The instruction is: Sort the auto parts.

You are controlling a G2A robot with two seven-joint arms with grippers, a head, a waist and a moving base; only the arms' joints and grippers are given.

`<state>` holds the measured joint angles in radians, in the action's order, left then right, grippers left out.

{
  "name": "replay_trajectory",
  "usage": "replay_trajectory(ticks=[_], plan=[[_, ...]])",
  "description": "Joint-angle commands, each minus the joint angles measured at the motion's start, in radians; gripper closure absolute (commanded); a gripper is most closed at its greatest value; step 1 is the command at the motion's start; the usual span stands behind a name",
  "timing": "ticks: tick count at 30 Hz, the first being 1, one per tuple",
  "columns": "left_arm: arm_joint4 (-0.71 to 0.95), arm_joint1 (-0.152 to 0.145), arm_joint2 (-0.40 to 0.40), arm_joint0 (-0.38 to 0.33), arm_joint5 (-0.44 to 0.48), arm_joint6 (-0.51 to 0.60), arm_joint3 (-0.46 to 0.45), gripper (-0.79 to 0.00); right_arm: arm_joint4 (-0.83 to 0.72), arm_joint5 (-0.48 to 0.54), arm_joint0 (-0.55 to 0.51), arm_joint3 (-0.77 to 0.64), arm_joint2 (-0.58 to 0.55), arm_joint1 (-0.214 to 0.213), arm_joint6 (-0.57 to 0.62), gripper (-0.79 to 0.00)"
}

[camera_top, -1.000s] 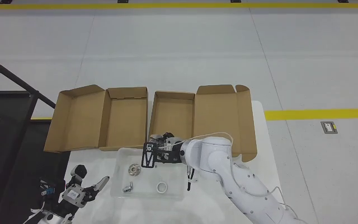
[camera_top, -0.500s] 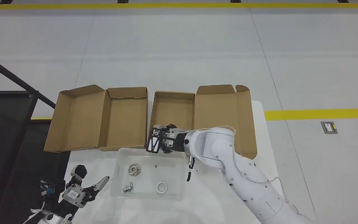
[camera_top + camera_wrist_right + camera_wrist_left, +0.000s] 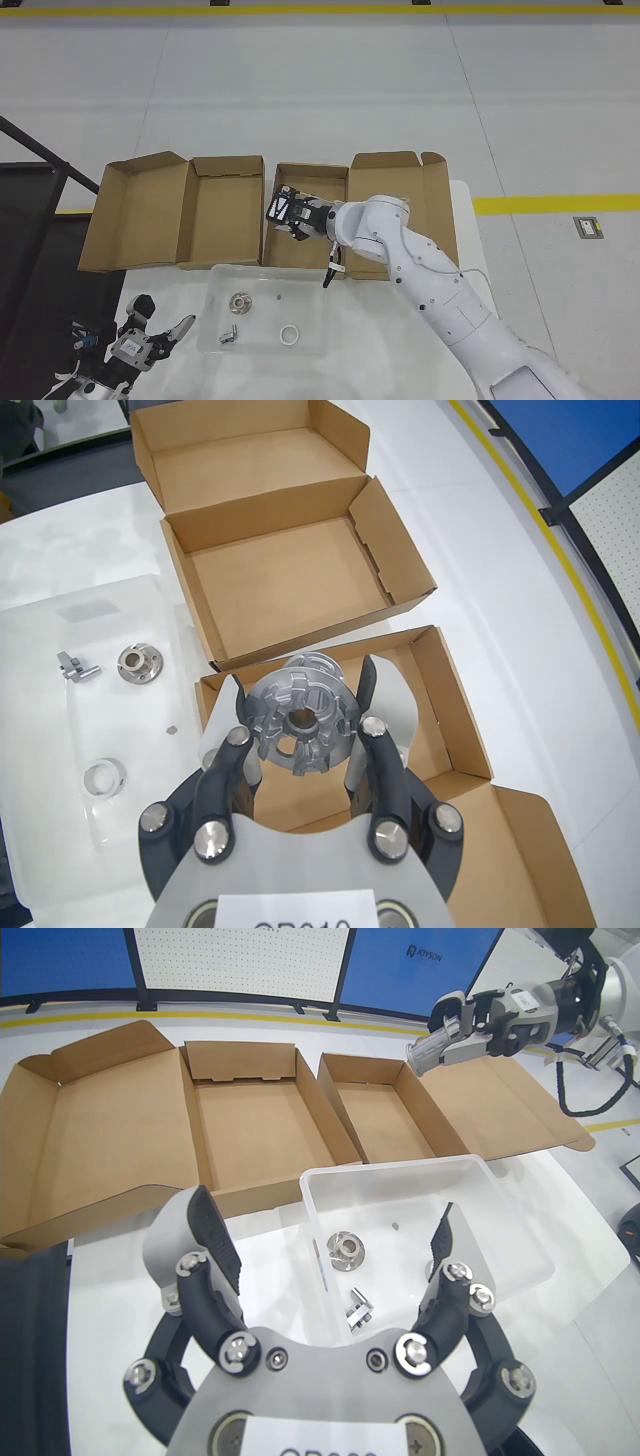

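Note:
My right gripper (image 3: pixel 304 695) (image 3: pixel 284 210) is shut on a grey toothed hub (image 3: pixel 302 727) and holds it above the right cardboard box (image 3: pixel 308 228) (image 3: pixel 450 725). The same gripper with the hub (image 3: pixel 434 1048) shows in the left wrist view. In the clear plastic tray (image 3: pixel 310 345) (image 3: pixel 505 1198) lie a flanged bushing (image 3: pixel 238 300) (image 3: pixel 140 663) (image 3: pixel 345 1250), a small bracket (image 3: pixel 228 334) (image 3: pixel 74 667) (image 3: pixel 359 1313) and a white ring (image 3: pixel 290 334) (image 3: pixel 104 780). My left gripper (image 3: pixel 330 1238) (image 3: pixel 158 322) stands open near the table's front left corner, beside the tray.
The left cardboard box (image 3: pixel 222 215) (image 3: pixel 260 1123) (image 3: pixel 280 570) stands open next to the right one, flaps spread outward. A dark frame (image 3: pixel 40 190) borders the table's left side. A tiny speck (image 3: pixel 171 729) lies on the tray floor.
My right gripper has carried the hub from above the tray's back edge away to over the right box. The left arm has not moved.

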<state>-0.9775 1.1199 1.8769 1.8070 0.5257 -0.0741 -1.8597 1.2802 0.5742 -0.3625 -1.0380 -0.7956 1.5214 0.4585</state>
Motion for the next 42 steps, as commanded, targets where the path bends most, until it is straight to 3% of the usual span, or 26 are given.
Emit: replay_trajectory(ticks=[1,8,19,26,28,29,31,34,42], plan=[[0.0,0.0,0.0,0.0,0.0,0.0,0.0,-0.785,-0.011,0.0,0.02,0.047,0.015,0.011,-0.011,0.0],[0.0,0.0,0.0,0.0,0.0,0.0,0.0,-0.785,-0.065,-0.025,0.083,0.22,0.045,0.049,0.003,0.0],[0.0,0.0,0.0,0.0,0.0,0.0,0.0,-0.785,-0.215,-0.046,0.205,0.569,0.106,0.15,0.176,0.0],[0.0,0.0,0.0,0.0,0.0,0.0,0.0,-0.785,-0.249,-0.068,0.243,0.709,0.122,0.198,0.162,0.0],[0.0,0.0,0.0,0.0,0.0,0.0,0.0,-0.785,-0.252,-0.067,0.248,0.735,0.124,0.208,0.153,-0.376],[0.0,0.0,0.0,0.0,0.0,0.0,0.0,-0.785,-0.252,-0.065,0.25,0.745,0.125,0.212,0.148,-0.502],[0.0,0.0,0.0,0.0,0.0,0.0,0.0,-0.785,-0.253,-0.062,0.254,0.763,0.127,0.219,0.14,-0.64],[0.0,0.0,0.0,0.0,0.0,0.0,0.0,-0.785,-0.255,-0.057,0.258,0.786,0.129,0.228,0.128,-0.69],[0.0,0.0,0.0,0.0,0.0,0.0,0.0,-0.785,-0.256,-0.046,0.267,0.824,0.128,0.24,0.112,-0.68]])
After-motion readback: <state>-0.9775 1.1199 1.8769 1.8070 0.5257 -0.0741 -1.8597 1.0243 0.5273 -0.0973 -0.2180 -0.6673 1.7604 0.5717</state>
